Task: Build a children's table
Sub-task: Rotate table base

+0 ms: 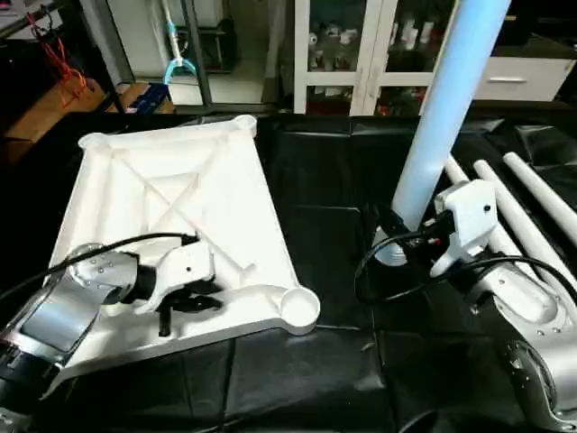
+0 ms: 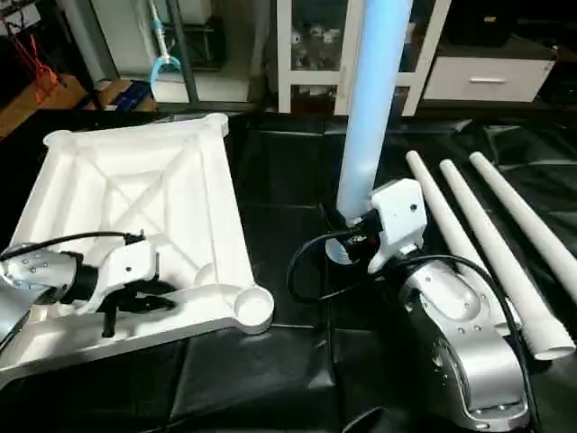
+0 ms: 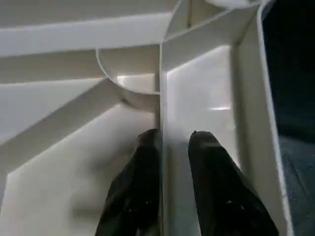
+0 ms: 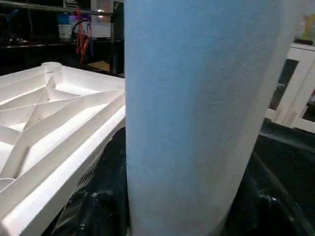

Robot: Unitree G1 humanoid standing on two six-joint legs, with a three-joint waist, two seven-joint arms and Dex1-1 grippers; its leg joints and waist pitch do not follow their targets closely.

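Left gripper (image 3: 172, 140) astride a rib of the upturned table top (image 1: 180, 194), fingers parted either side; right gripper (image 2: 347, 239) clamping an upright leg (image 2: 374, 99) just beside.

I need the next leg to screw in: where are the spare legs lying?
Three spare legs lie side by side on the black cover at the robot's right, beyond its right forearm.
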